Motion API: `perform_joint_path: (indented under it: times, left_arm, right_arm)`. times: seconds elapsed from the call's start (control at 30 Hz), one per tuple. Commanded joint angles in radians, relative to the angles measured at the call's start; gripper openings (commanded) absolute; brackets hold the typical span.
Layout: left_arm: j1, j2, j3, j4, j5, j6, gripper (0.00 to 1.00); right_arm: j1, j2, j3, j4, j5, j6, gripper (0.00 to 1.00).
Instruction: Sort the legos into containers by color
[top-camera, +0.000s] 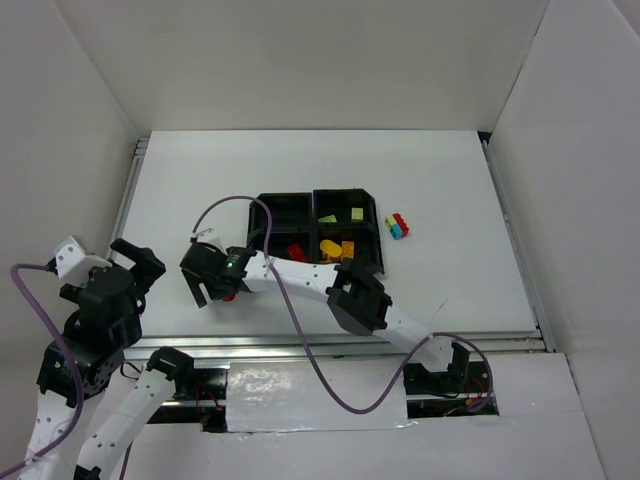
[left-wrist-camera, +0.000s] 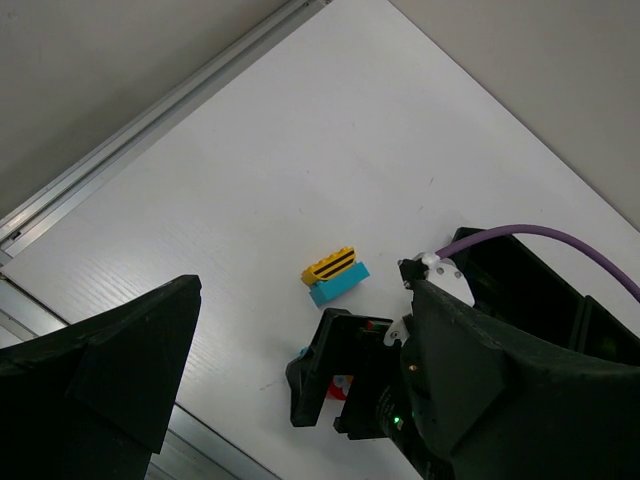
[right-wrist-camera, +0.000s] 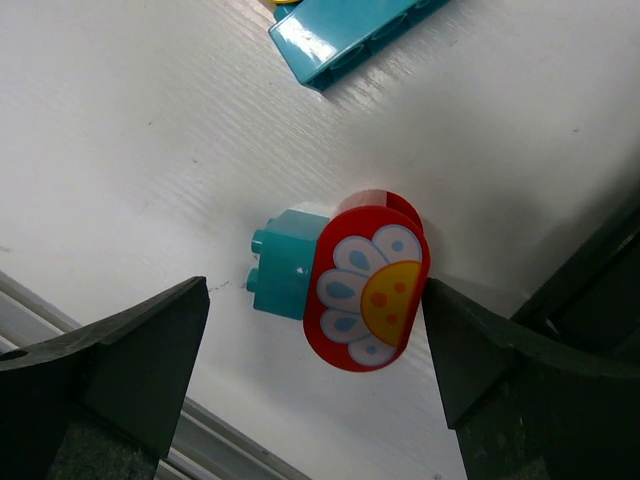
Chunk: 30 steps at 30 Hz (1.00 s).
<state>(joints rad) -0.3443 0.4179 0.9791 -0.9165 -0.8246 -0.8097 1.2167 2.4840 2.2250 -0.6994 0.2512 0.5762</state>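
My right gripper is open and low over the table, left of the black tray. Its fingers straddle a red rounded lego with a flower picture, joined to a small teal lego; the right finger is at the red lego's edge. A yellow-on-cyan lego stack lies just beyond. My left gripper is open, empty and raised at the far left. In the tray lie lime green legos, a red one and yellow-orange ones, each color in its own compartment.
A red, cyan and green lego cluster lies on the table right of the tray. The right arm and its purple cable stretch across the near part of the table. White walls enclose the sides.
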Motion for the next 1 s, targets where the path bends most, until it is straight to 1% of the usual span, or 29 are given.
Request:
perform_joint_path:
  times: [0.0,0.13,0.17,0.23,0.27,0.33,0.37,0.4,0.47,0.5,0.6,0.63,0.67,0.7,0.73,0.77,0.8,0.83,0.87,0.93,0.97]
  left_arm:
    - [0.004,0.002,-0.005,0.036,0.002,0.030,0.99]
    - [0.005,-0.001,-0.005,0.038,0.004,0.032,0.99]
    - [0.004,-0.002,-0.005,0.038,0.004,0.032,1.00]
    - [0.004,-0.004,-0.005,0.039,0.004,0.033,1.00]
    - [0.004,-0.007,-0.006,0.039,0.004,0.033,0.99]
    - [0.004,-0.005,-0.006,0.039,0.002,0.032,1.00]
    - [0.004,-0.007,-0.007,0.039,0.001,0.032,1.00]
    - [0.005,-0.007,-0.007,0.039,0.001,0.032,0.99]
    - [0.004,-0.005,-0.007,0.038,0.001,0.030,1.00]
    - [0.004,-0.007,-0.007,0.036,-0.001,0.030,0.99]
    - [0.004,-0.008,-0.005,0.034,-0.001,0.021,0.99]
    - [0.004,-0.011,-0.006,0.044,0.018,0.024,1.00]
    - [0.004,-0.019,-0.010,0.054,0.039,0.029,0.99]
    - [0.004,-0.022,-0.013,0.082,0.066,0.046,1.00]
    - [0.004,-0.021,-0.014,0.103,0.106,0.059,0.99]
    - [0.004,-0.018,-0.011,0.125,0.207,0.076,1.00]
    - [0.004,-0.010,-0.005,0.140,0.264,0.086,1.00]
    - [0.004,0.010,0.001,0.146,0.371,0.084,1.00]
    - [0.004,0.021,0.004,0.159,0.434,0.093,1.00]
    - [0.004,0.050,-0.005,0.218,0.557,0.098,0.99]
    - [0.004,0.055,-0.034,0.253,0.696,0.106,0.99]
  right_arm:
    - [0.010,0.038,0.047,0.035,0.013,-0.012,0.93]
    - [0.010,0.059,0.061,0.023,0.042,-0.012,0.89]
    - [0.010,0.065,0.062,0.011,0.051,-0.009,0.82]
    - [0.010,0.070,0.061,0.011,0.056,-0.012,0.73]
    - [0.010,0.069,0.059,0.012,0.053,-0.013,0.60]
    - [0.020,0.049,0.036,0.024,0.042,-0.025,0.44]
    - [0.030,0.020,0.007,0.044,0.045,-0.032,0.22]
    - [0.036,0.001,-0.007,0.055,0.049,-0.038,0.18]
    - [0.049,-0.067,-0.036,0.087,0.053,-0.056,0.16]
    - [0.053,-0.094,-0.065,0.095,0.053,-0.061,0.10]
    - [0.076,-0.238,-0.157,0.132,0.092,-0.076,0.07]
    - [0.084,-0.282,-0.192,0.142,0.127,-0.081,0.06]
    - [0.086,-0.372,-0.229,0.176,0.140,-0.084,0.05]
    - [0.087,-0.414,-0.308,0.193,0.151,-0.084,0.05]
    - [0.086,-0.459,-0.348,0.221,0.170,-0.082,0.04]
    - [0.087,-0.538,-0.422,0.230,0.183,-0.082,0.04]
    - [0.087,-0.572,-0.456,0.236,0.195,-0.079,0.00]
    - [0.087,-0.641,-0.488,0.238,0.227,-0.070,0.00]
    - [0.086,-0.675,-0.549,0.241,0.237,-0.068,0.00]
    - [0.087,-0.740,-0.609,0.251,0.253,-0.056,0.00]
    - [0.092,-0.799,-0.666,0.259,0.270,-0.056,0.00]
